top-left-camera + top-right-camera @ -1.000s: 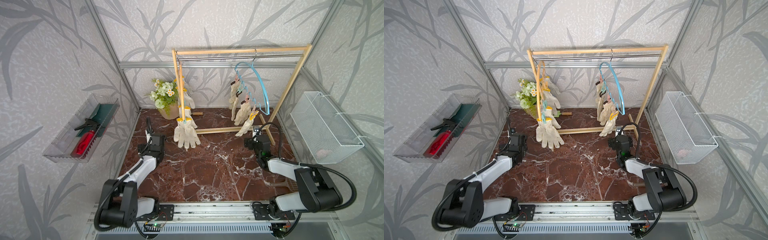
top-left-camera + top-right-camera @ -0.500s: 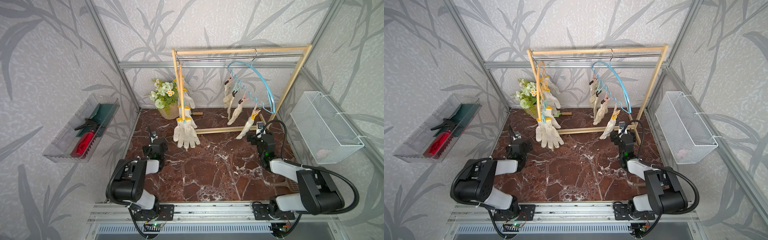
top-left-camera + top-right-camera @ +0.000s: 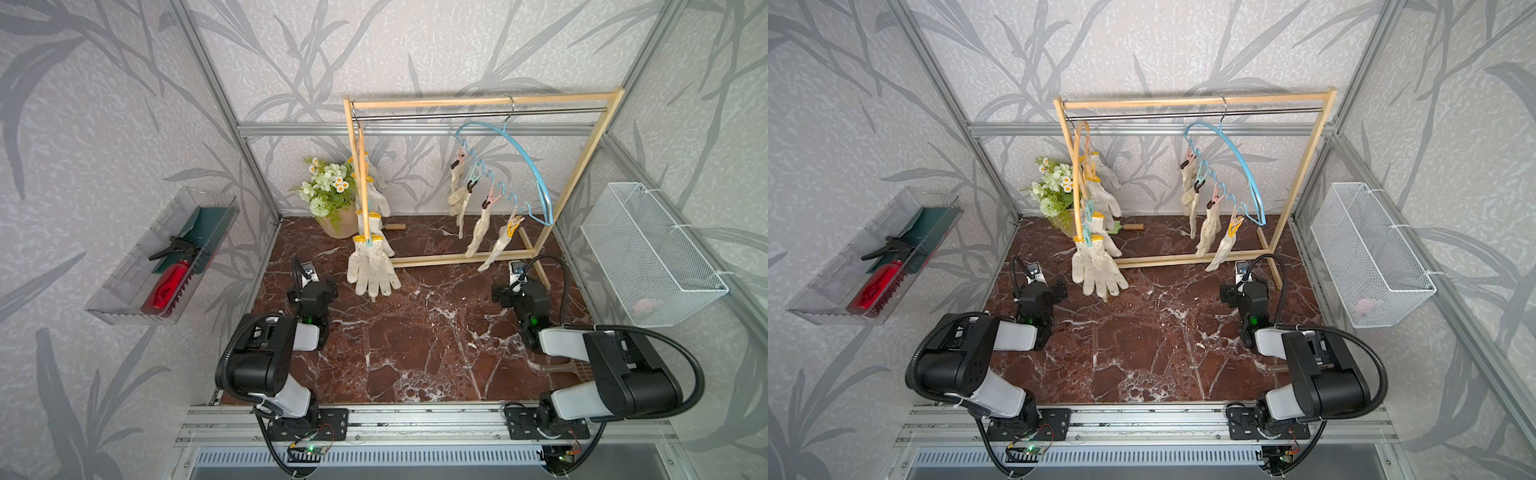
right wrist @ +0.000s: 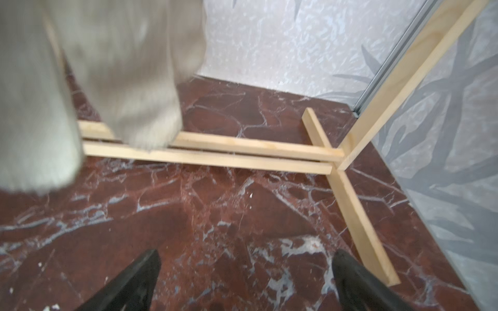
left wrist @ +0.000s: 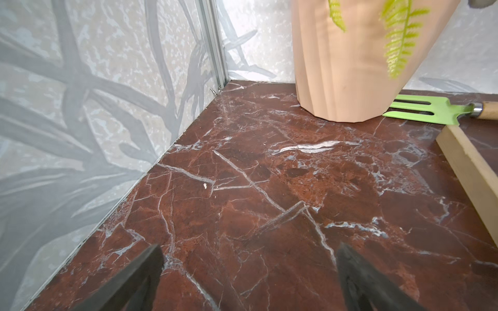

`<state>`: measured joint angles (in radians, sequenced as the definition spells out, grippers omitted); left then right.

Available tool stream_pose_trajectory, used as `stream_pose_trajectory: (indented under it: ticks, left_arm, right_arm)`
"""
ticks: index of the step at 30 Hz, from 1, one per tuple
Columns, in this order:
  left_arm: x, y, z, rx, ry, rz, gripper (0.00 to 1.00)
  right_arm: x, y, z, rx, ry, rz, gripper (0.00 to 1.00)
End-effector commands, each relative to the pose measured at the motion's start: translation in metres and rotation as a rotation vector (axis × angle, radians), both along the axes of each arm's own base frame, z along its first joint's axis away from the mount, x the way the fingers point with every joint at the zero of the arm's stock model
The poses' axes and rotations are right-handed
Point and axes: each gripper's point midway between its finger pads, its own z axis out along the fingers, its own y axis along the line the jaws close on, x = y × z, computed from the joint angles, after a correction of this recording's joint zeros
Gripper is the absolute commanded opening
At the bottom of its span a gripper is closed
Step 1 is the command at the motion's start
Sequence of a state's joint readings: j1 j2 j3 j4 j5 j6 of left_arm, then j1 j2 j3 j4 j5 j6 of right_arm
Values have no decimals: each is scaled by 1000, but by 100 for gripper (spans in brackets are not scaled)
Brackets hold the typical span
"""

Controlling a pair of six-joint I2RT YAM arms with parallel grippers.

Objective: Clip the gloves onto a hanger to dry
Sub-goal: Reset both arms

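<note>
The left pincer (image 5: 249, 249) is spread wide and empty, low over the marble table (image 5: 269, 175); the right pincer (image 4: 246, 254) gapes likewise, holding nothing, near the foot of the wooden rack (image 4: 242, 150); beyond, the gloves (image 3: 371, 270) hang clipped, some on an orange hanger (image 3: 1076, 178) at the rack's left end, others on a blue hanger (image 3: 530, 162) toward its right; a flower pot (image 3: 336, 224) stands behind.

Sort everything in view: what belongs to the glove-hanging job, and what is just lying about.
Job: off-white knitted gloves; blue plastic clip hanger; orange clip hanger; wooden rack.
Lying about: peach ribbed flowerpot; green wooden-handled garden fork; red spray bottle; white wire basket.
</note>
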<state>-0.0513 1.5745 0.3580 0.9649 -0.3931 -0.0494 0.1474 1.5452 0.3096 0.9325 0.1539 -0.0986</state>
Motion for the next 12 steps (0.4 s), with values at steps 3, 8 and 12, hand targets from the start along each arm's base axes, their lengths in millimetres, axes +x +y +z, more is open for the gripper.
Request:
stream_pose_trajectory:
  ticks: [3,8,12]
  left_arm:
    - [3,0,8,8,-34,-1,99]
    - [2,1,7,9,-32,1,99]
    - [3,0,7,8,-31,-1,99]
  right_arm:
    - [11,8,22,36,-119,47,99]
    - [13,4,22,38,-121,24,99]
    - [13,4,22,37,-119,20,99]
